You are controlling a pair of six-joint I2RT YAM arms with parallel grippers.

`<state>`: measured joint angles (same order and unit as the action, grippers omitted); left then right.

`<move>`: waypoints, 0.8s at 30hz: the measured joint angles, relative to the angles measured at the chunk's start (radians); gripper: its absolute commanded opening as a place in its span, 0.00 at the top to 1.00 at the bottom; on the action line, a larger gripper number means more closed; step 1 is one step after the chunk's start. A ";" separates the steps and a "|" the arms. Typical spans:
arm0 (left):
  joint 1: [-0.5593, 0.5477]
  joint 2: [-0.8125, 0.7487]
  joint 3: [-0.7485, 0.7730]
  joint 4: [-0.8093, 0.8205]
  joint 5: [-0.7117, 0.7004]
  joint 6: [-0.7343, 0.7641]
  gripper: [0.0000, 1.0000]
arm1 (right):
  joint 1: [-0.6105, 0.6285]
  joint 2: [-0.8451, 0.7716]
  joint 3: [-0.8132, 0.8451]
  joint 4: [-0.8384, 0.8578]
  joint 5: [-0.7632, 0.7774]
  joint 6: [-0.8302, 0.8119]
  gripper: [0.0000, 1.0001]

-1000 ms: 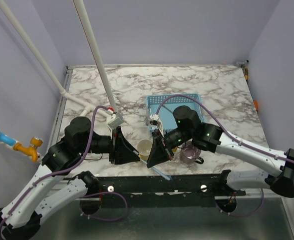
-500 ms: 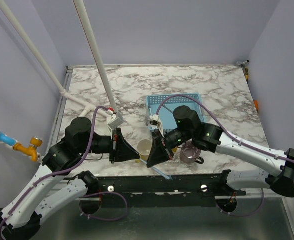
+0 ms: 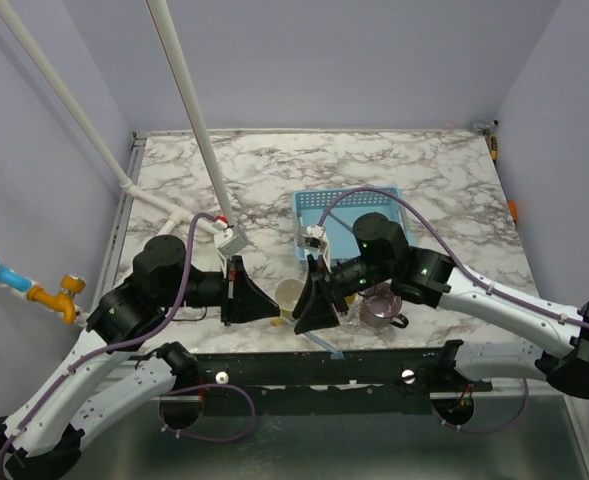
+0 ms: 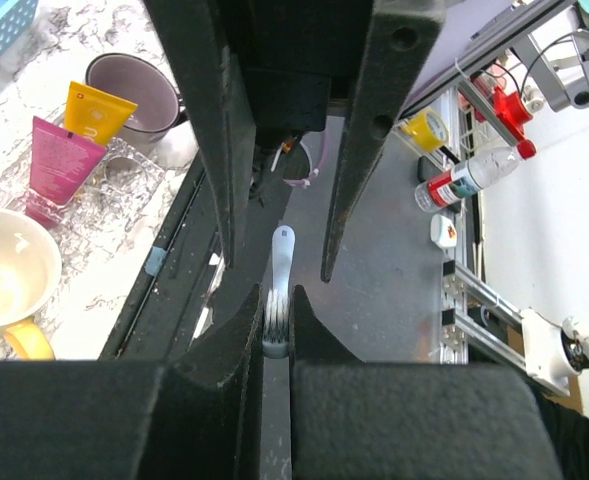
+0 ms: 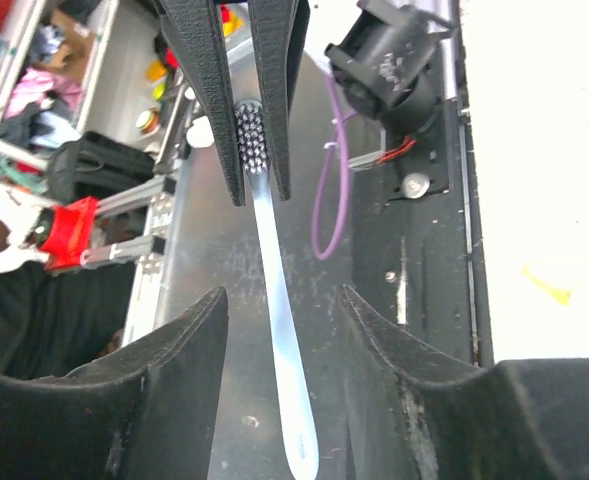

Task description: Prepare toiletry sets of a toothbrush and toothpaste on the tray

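Currently: marble table (image 3: 424, 170); blue tray (image 3: 314, 197) on it. Right end effector (image 5: 281, 292), spread, straddling the brush handle without contact. Left end effector (image 4: 276, 330), pinching the bristle head of the pale blue brush (image 5: 286, 380), beyond the table's near edge. Pink tube (image 4: 59, 160), yellow tube (image 4: 96, 110): side by side on the table.

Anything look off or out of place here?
Yes: the left gripper pinches the toothbrush by its bristle head, an odd grip; its handle juts between the right gripper's open fingers, beyond the table edge.
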<state>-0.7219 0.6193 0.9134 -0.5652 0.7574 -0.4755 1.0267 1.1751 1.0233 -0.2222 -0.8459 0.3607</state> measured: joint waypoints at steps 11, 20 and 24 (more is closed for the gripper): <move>-0.183 0.050 0.052 -0.095 -0.258 -0.018 1.00 | 0.000 -0.161 0.023 -0.152 0.413 0.007 0.44; -0.409 0.180 0.224 -0.216 -0.626 -0.060 1.00 | 0.000 -0.180 0.076 -0.289 0.880 0.080 0.46; -0.473 0.249 0.276 -0.266 -0.754 -0.084 1.00 | 0.000 -0.137 0.074 -0.340 1.041 0.119 0.46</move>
<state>-1.1950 0.8688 1.1893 -0.8307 0.0036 -0.5594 1.0267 1.0382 1.0977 -0.5625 0.1951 0.4797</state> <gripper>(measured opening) 0.070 0.547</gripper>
